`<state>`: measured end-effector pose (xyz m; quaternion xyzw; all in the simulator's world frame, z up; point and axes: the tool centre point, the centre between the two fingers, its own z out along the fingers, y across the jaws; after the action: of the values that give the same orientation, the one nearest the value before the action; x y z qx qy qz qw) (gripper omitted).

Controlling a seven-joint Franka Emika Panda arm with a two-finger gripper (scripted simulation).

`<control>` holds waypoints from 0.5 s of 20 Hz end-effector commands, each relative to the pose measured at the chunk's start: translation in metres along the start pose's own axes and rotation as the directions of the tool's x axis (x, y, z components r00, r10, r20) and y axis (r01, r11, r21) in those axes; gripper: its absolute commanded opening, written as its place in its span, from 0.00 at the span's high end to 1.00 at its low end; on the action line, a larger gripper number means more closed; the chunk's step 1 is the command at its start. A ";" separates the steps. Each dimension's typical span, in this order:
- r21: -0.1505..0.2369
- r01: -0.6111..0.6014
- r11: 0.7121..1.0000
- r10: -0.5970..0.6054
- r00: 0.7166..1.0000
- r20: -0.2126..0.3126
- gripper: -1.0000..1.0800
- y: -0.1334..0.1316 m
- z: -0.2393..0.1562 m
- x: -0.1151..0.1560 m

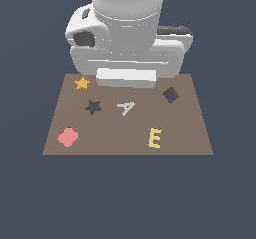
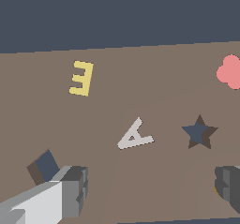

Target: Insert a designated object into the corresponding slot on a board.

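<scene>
The orange-yellow star [image 1: 82,83] lies flat on the brown board [image 1: 185,128] near its far corner on the exterior view's left. The dark star-shaped slot [image 1: 93,106] is just in front of it and also shows in the wrist view [image 2: 199,132]. My gripper [image 2: 150,188] hangs over the board's far edge, open and empty, with its fingers [image 2: 70,192] wide apart. In the exterior view the arm's white body [image 1: 126,77] hides the fingers. In the wrist view the star is hidden, except perhaps an orange sliver by one fingertip.
A grey letter A [image 1: 126,107] lies mid-board beside the slot. A dark diamond-shaped hole [image 1: 171,95] is at the exterior view's right. A yellow letter E [image 1: 155,138] and a pink rounded blob [image 1: 67,137] lie near the board's front edge.
</scene>
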<state>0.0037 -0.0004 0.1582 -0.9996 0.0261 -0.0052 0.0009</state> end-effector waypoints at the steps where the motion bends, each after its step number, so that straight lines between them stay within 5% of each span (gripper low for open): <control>1: -0.001 -0.052 0.999 0.052 0.999 0.001 0.04 0.012 0.007 -0.001; 6: -0.003 -0.210 0.978 0.210 0.978 0.002 0.04 0.048 0.027 -0.007; 10: -0.006 -0.378 0.926 0.378 0.926 0.003 0.04 0.086 0.050 -0.020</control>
<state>-0.0139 -0.0706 0.1169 -0.9829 0.1844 -0.0035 0.0000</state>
